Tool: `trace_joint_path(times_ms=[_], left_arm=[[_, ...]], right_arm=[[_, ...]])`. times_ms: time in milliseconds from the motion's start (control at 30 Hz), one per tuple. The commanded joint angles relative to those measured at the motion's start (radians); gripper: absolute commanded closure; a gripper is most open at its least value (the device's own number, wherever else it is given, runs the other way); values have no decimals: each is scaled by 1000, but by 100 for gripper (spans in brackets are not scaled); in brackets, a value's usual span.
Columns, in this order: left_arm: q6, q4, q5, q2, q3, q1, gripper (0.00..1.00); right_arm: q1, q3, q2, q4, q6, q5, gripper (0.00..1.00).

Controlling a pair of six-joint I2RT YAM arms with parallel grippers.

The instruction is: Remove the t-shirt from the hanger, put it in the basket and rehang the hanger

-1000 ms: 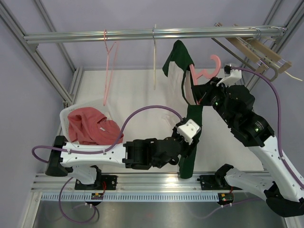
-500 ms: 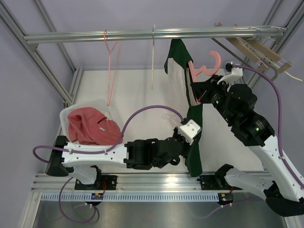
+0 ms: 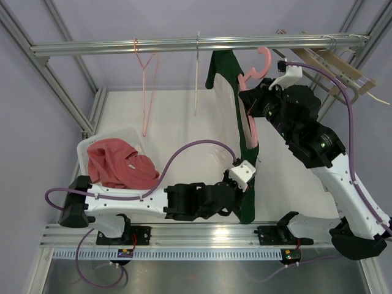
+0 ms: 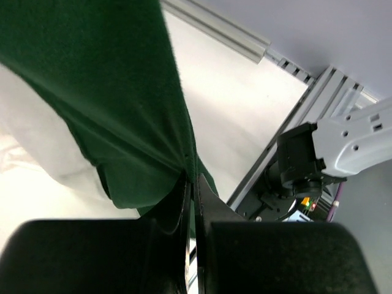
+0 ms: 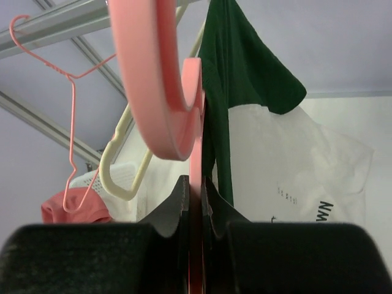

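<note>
A dark green t-shirt (image 3: 228, 79) with a white inner side hangs stretched from the pink hanger (image 3: 258, 66) down to the table's front. My right gripper (image 3: 252, 101) is shut on the hanger's neck below its hook (image 5: 160, 92), holding it up just under the rail. In the right wrist view the t-shirt (image 5: 242, 67) drapes behind the hanger. My left gripper (image 3: 244, 184) is shut on the t-shirt's sleeve; in the left wrist view the green cloth (image 4: 110, 92) runs into the closed jaws (image 4: 192, 181).
A metal rail (image 3: 184, 44) crosses the top, carrying a thin pink wire hanger (image 3: 144, 86) and a cream hanger (image 3: 197, 73). Wooden hangers (image 3: 331, 67) hang at the far right. A white basket (image 3: 89, 150) at left holds a red garment (image 3: 116, 164).
My left gripper has shut on the t-shirt's sleeve. My right gripper has lifted the pink hanger up and left toward the rail, pulling the shirt taut.
</note>
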Motion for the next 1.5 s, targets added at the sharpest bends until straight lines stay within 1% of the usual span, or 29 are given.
trace_joint_path(times_ms=[0, 133, 200, 233, 300, 333, 367, 467, 500, 533, 633, 767, 900, 967, 1067, 1167, 1267, 1300, 1333, 1400, 1433, 1467], left_arm=[[-72, 16, 71, -14, -60, -7, 100], [-86, 27, 82, -14, -102, -7, 100], [-77, 26, 73, -20, -111, -7, 100], [-71, 23, 67, -26, -113, -7, 100], [-53, 15, 36, -43, -113, -7, 100], [-45, 6, 27, -69, -111, -7, 100], [-27, 6, 10, -84, -108, -7, 100], [10, -5, -7, -139, -79, -7, 100], [35, -10, -18, -151, -58, -7, 100], [48, -13, -24, -176, -47, -7, 100], [102, -13, -44, -208, 1, -7, 100], [188, -13, -97, -219, 82, -4, 100], [309, 18, -123, -189, 173, 7, 100], [332, 27, -99, -178, 229, 41, 100], [378, 65, -59, -162, 262, 97, 100], [421, 145, -65, -162, 245, 142, 100], [467, 268, -99, -191, 171, 163, 100], [483, 336, -99, -204, 127, 165, 100], [498, 363, -94, -211, 115, 168, 98], [553, 416, -88, -215, 105, 168, 89], [567, 430, -79, -211, 110, 167, 67], [596, 446, -56, -196, 114, 168, 49]], right_arm=[[-10, 249, 28, 183, -45, 4, 100], [-53, 388, 71, 91, -42, -62, 100], [-53, 393, 55, 67, -34, -85, 100], [-56, 384, 23, 36, -29, -116, 100], [-55, 318, -24, 11, -12, -160, 100], [-55, 283, -84, -2, -6, -197, 100], [-55, 203, -116, -4, 4, -211, 100], [-55, 76, -253, 10, 17, -224, 100], [-56, 1, -289, 16, 18, -219, 100], [-55, -29, -349, 19, 20, -207, 100], [-56, -96, -438, -10, 11, -188, 100], [-53, -150, -523, -64, 11, -201, 100], [-55, -141, -607, -136, 21, -248, 100], [-55, -114, -653, -179, 24, -291, 100], [-53, -75, -699, -225, 32, -338, 100], [-47, -38, -722, -257, 44, -383, 100], [-36, -8, -735, -282, 52, -391, 100], [-24, -1, -738, -291, 55, -392, 100], [-16, 3, -748, -294, 64, -397, 100], [8, 11, -762, -294, 75, -411, 100], [16, 11, -767, -292, 89, -417, 100], [23, 9, -771, -289, 93, -424, 100]])
